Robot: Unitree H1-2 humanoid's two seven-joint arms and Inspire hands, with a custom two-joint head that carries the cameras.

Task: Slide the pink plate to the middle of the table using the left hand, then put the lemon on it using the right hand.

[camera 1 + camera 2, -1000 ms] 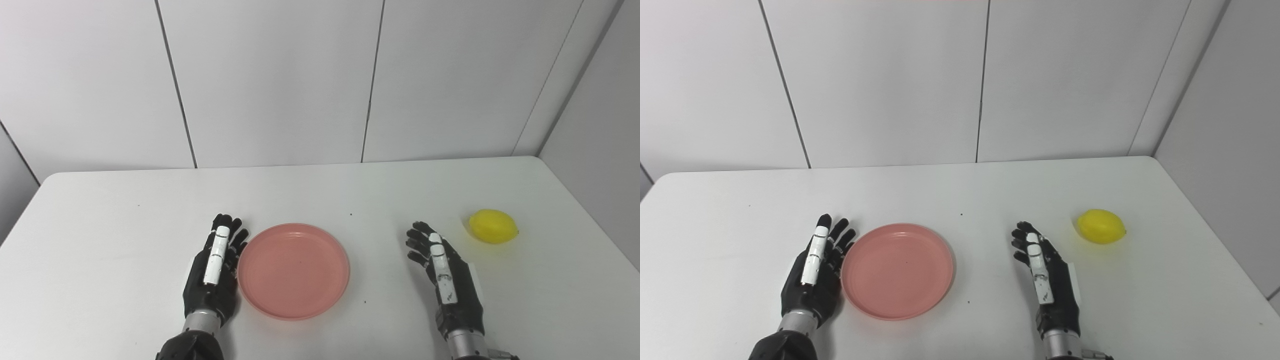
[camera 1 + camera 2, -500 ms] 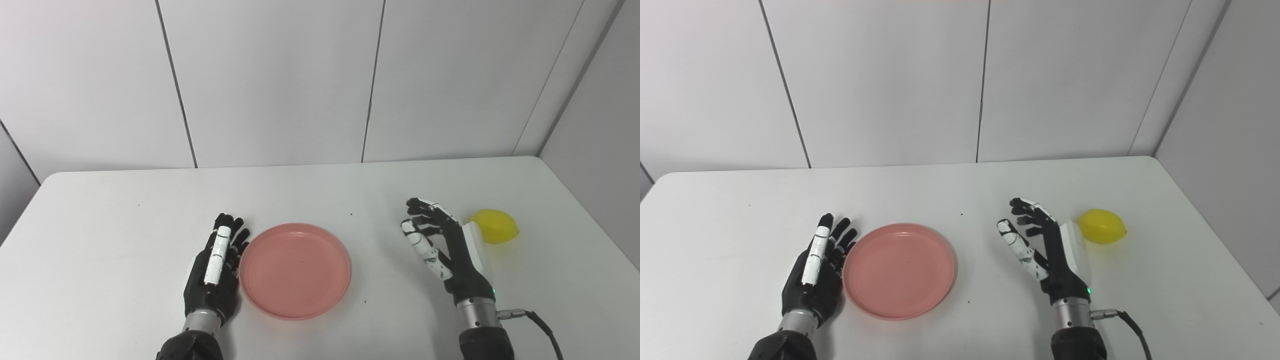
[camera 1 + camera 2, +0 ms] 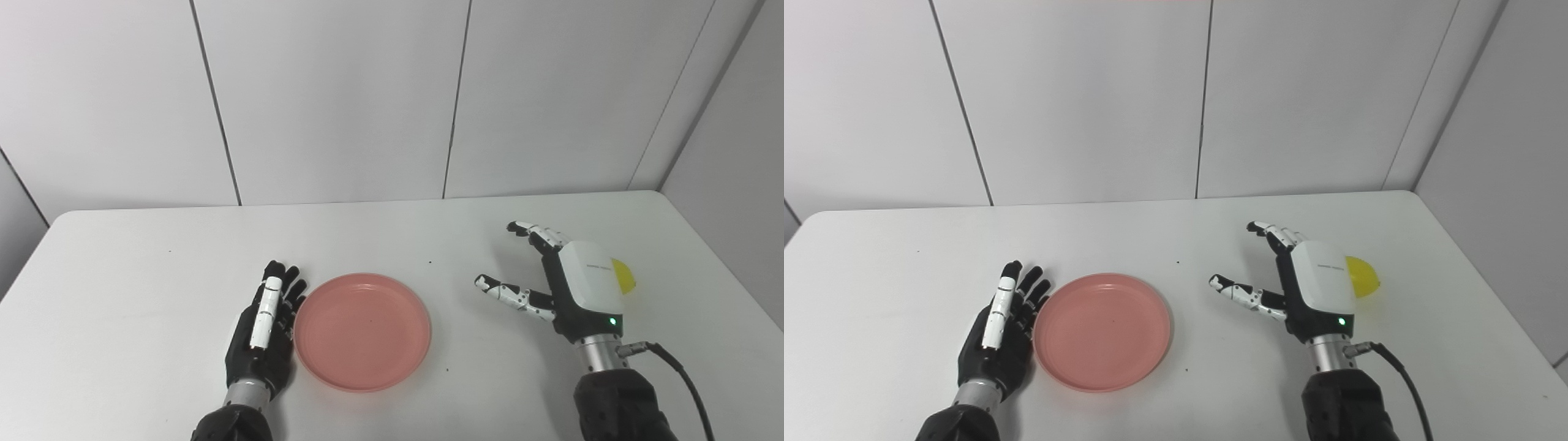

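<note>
Left eye view: right hand [image 3: 572, 285] is hovering, fingers spread, empty, hiding most of the yellow lemon [image 3: 623, 277]. Round pink plastic plate [image 3: 362, 331] is lying mid white worktop [image 3: 122, 318]; flat, open left hand [image 3: 263, 327] is touching its rim. Advice: lower over lemon's middle, close evenly.

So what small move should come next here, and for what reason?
Probably the right robot hand should move a little right and lower around the lemon. It is open, raised, and hides part of the lemon without holding it. The pink plate already lies near mid-table beside the left robot hand.
</note>
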